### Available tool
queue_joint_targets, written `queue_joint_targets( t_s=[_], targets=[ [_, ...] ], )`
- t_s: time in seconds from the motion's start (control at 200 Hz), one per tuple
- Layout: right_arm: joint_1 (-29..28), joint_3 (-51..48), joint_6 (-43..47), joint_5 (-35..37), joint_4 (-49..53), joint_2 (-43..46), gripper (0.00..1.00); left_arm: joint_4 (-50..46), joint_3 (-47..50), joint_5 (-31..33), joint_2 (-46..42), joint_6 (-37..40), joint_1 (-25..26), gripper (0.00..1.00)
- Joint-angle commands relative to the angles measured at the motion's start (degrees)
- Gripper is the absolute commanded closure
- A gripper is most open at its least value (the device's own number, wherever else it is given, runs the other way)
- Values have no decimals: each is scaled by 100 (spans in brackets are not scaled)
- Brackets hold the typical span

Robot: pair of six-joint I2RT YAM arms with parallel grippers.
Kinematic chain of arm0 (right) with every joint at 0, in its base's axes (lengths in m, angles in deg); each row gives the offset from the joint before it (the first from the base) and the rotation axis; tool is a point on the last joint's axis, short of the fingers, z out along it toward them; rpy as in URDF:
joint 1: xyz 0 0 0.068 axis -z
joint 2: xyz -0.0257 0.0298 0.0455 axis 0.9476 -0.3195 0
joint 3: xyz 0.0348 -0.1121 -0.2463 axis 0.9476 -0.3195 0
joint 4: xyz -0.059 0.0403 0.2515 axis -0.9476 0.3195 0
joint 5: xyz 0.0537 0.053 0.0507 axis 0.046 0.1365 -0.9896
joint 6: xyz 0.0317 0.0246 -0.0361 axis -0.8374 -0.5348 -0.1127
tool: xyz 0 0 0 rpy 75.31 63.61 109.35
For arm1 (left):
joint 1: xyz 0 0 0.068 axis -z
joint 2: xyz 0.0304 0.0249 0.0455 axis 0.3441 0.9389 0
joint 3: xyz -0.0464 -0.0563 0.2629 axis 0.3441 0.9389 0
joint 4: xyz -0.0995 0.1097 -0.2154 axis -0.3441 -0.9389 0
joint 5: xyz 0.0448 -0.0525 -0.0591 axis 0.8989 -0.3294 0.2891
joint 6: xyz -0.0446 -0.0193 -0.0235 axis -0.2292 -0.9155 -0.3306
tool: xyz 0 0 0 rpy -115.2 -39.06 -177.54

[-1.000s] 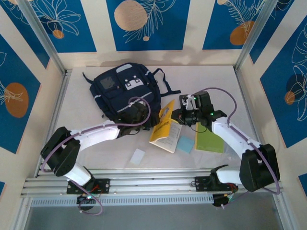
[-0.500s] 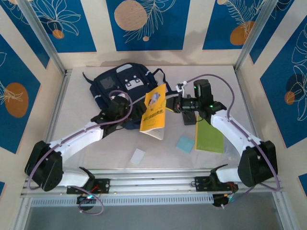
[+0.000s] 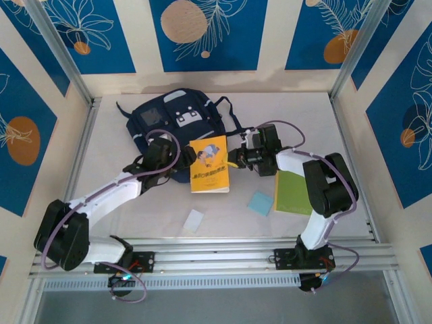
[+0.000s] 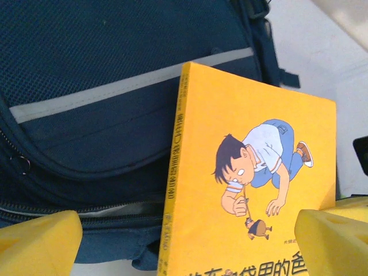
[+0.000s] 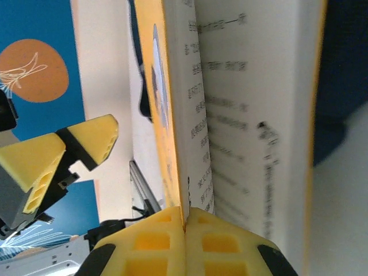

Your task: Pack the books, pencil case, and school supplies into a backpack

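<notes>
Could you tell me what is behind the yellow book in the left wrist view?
The navy backpack is behind the yellow book, its grey stripe showing. The book covers the backpack's lower right part, so nothing there can be seen.

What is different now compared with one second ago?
The right gripper, shut on the yellow book, raised it and carried it left, toward the backpack. The open left gripper shifted slightly left and faces its cover. The green book, blue pad, white piece and backpack stayed.
</notes>
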Motion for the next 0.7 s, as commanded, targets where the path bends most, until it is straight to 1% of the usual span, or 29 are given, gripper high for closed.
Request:
queue_joint_targets(
  t_s=[0.0, 0.155, 0.345, 0.45, 0.58, 0.695],
  targets=[
    [108, -93, 297, 213, 175, -127, 100, -21, -58, -215, 307, 157, -31, 7],
    [110, -73, 388, 454, 316, -499, 100, 91, -198, -541, 761, 210, -32, 11],
    [41, 134, 428, 686, 498, -803, 100, 426, -448, -1285, 1336, 231, 7, 23],
    [21, 169, 419, 704, 500, -782, 100, 562, -587, -1553, 1545, 270, 86, 35],
    [20, 205, 421, 716, 563, -734, 100, 838, -622, -1806, 1597, 196, 158, 51],
    [22, 224, 445, 772, 708, -591, 100, 849, -692, -1902, 1465, 182, 188, 71]
  ],
)
